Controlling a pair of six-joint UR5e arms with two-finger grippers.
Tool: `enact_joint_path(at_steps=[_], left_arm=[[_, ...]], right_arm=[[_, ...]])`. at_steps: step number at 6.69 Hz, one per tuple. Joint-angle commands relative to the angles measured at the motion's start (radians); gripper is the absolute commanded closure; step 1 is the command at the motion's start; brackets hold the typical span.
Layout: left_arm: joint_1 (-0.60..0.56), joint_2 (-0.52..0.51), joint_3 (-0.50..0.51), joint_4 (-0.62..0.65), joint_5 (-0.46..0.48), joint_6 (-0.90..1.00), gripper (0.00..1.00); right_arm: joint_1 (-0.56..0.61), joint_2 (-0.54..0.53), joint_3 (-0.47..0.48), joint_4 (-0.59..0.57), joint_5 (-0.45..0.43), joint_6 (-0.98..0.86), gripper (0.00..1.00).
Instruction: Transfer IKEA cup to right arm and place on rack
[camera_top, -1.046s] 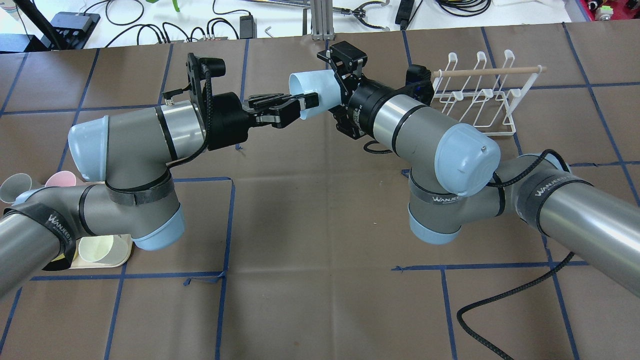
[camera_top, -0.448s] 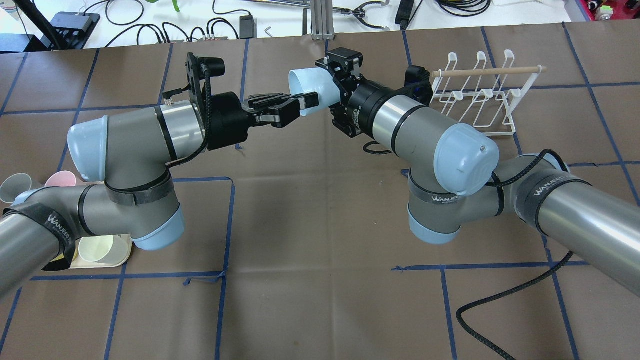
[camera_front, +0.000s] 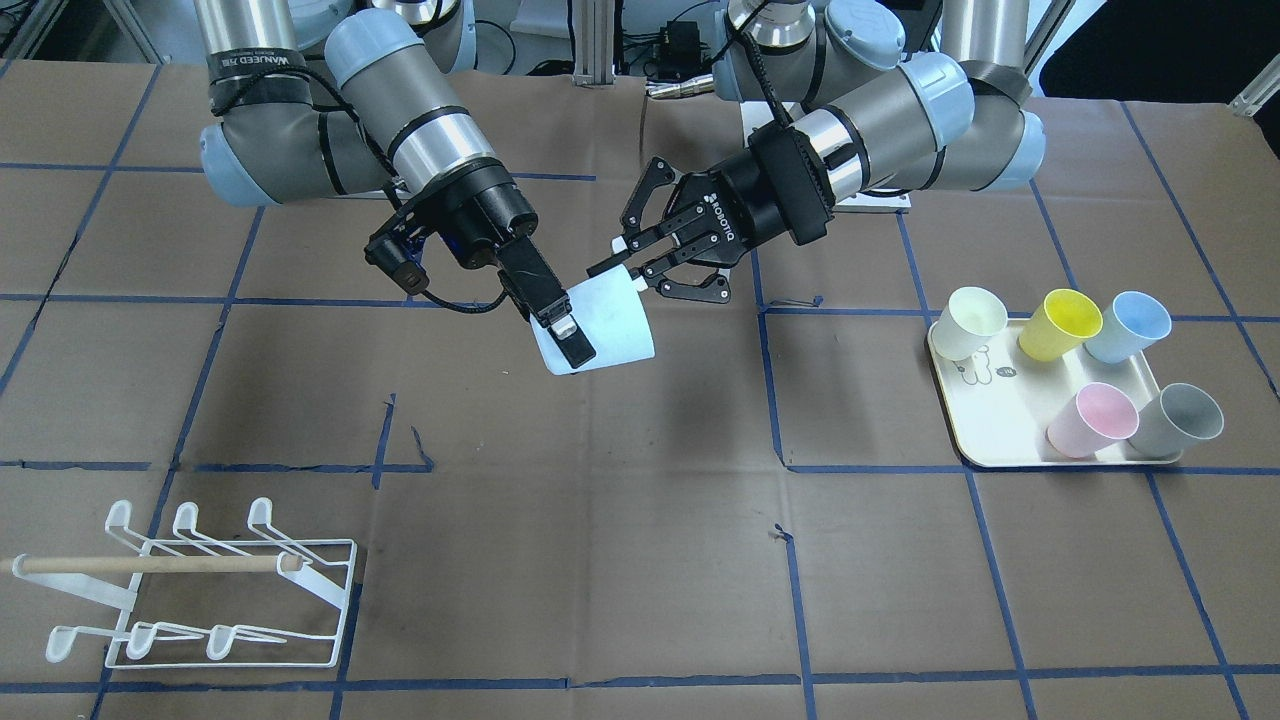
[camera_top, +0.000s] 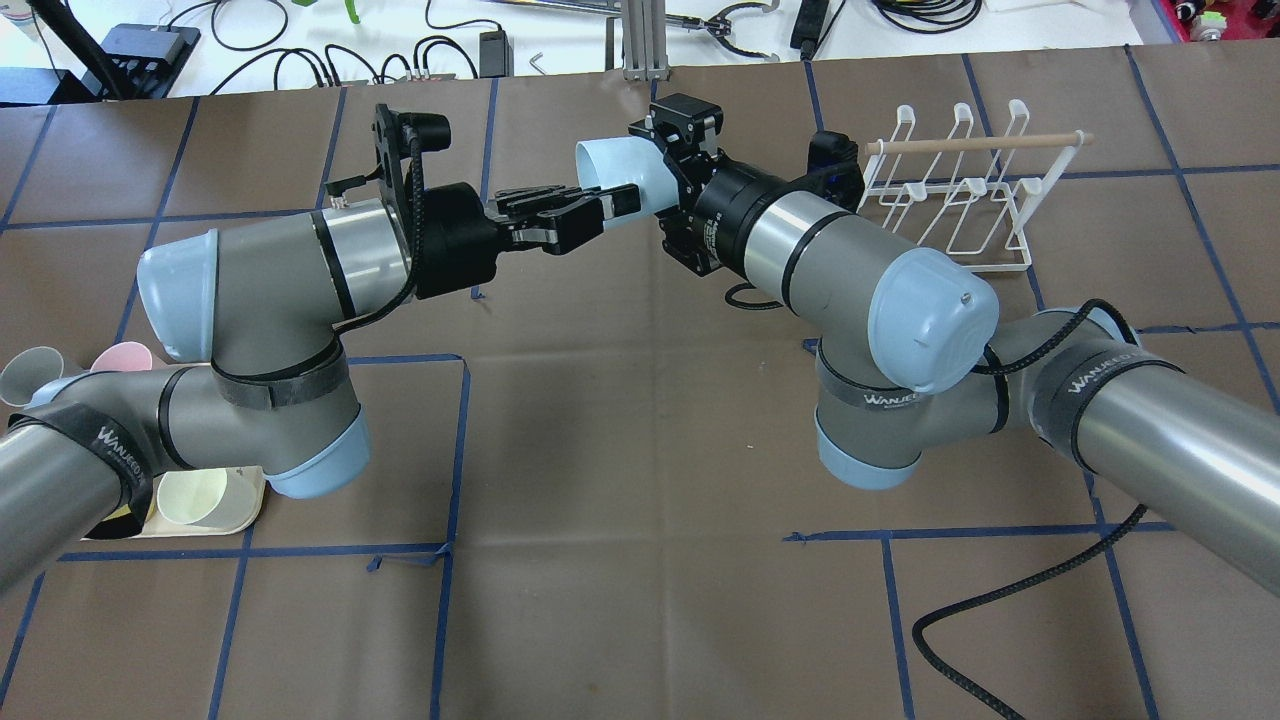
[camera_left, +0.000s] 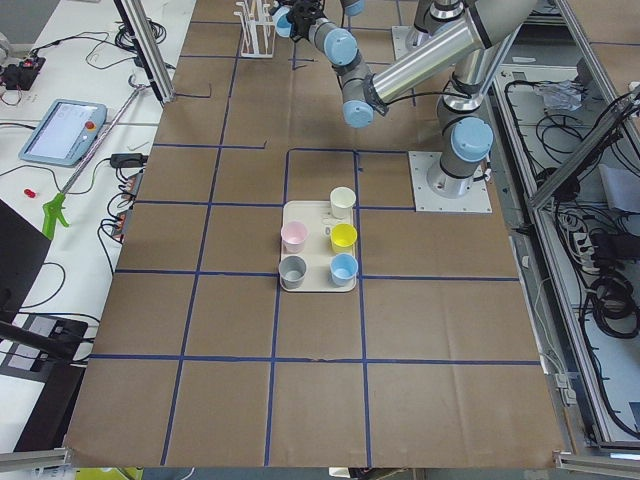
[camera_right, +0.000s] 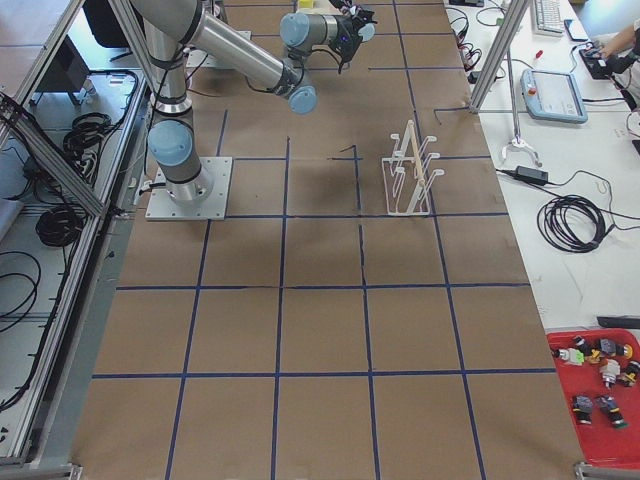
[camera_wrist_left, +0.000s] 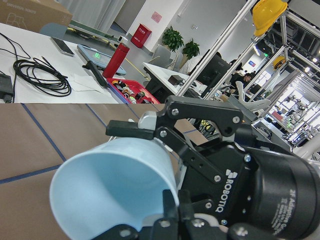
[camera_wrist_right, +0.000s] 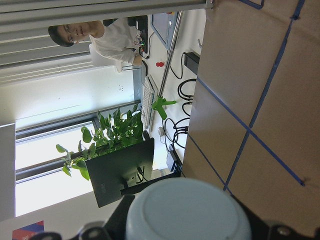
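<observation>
over the brown table (camera_front: 600, 560), well apart from the rack (camera_front: 150, 564), holds the cup (camera_front: 615, 320) sideways in midair. clamps base in right gripper (camera_front: 572, 345), pinches rim in left gripper (camera_front: 625, 270), guarding against a drop.

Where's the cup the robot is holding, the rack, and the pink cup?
held cup (camera_front: 615, 325), front-facing view, on its side wall.
rack (camera_front: 150, 564), front-facing view, on its wooden bar.
pink cup (camera_front: 1088, 425), front-facing view, on its side wall.

Pale blue cup (camera_front: 615, 325), white rack (camera_front: 150, 564), brown table (camera_front: 600, 560) gridded with blue tape (camera_front: 785, 560).
</observation>
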Motion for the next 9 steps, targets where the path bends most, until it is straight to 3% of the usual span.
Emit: enact_joint_path(at_steps=[1, 3, 5, 7, 8, 9], left_arm=[[0.0, 0.002, 0.005, 0.002, 0.002, -0.049, 0.14], [0.011, 0.009, 0.001, 0.003, 0.022, -0.074, 0.04], [0.079, 0.014, -0.004, 0.003, 0.045, -0.096, 0.02], [0.181, 0.04, -0.007, -0.012, 0.045, -0.096, 0.02], [0.19, 0.042, 0.007, -0.076, 0.103, -0.096, 0.02], [0.19, 0.048, 0.042, -0.189, 0.243, -0.096, 0.02]], right_arm=[[0.0, 0.0, 0.0, 0.0, 0.002, -0.001, 0.68], [-0.002, 0.003, -0.01, -0.002, -0.002, -0.008, 0.74], [-0.055, 0.014, -0.046, -0.002, -0.009, -0.019, 0.74], [-0.172, 0.036, -0.094, -0.002, -0.007, -0.28, 0.78], [-0.21, 0.039, -0.127, -0.002, -0.01, -0.374, 0.88], [-0.243, 0.055, -0.158, -0.002, -0.027, -0.478, 0.9]])
